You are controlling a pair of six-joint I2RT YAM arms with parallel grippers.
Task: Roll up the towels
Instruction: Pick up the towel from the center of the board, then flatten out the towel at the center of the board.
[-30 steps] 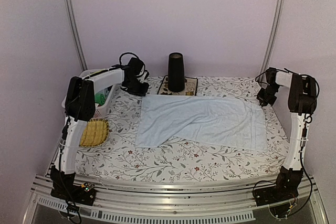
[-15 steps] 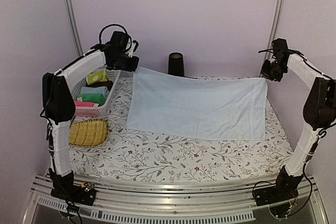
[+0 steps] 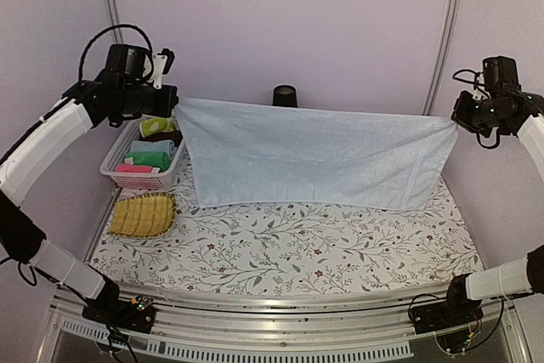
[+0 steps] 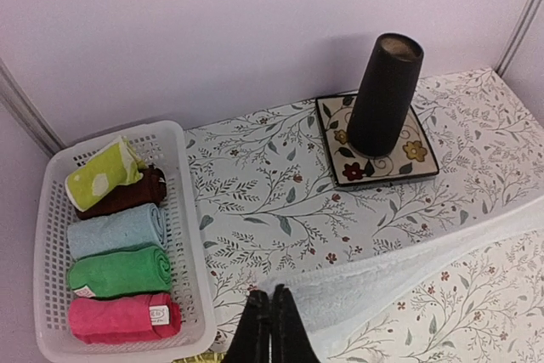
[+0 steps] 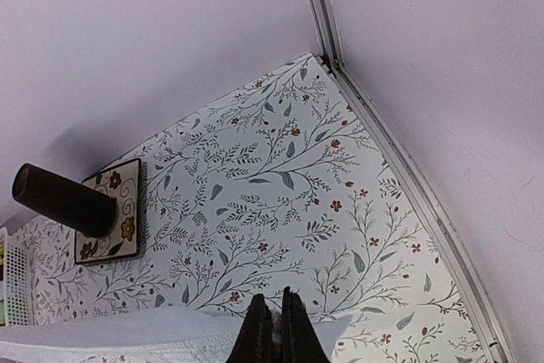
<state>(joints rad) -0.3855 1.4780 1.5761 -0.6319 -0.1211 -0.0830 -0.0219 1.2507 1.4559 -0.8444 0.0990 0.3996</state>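
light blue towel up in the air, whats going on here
The left gripper and the right gripper are each shut on a top corner of the light blue towel, so it hangs stretched between them above the table. It isn't rolled yet. Five rolled towels sit in the white basket at the left.

The left end effector (image 3: 173, 103) and right end effector (image 3: 456, 120) have risen; the blue towel (image 3: 314, 155) now hangs between them.
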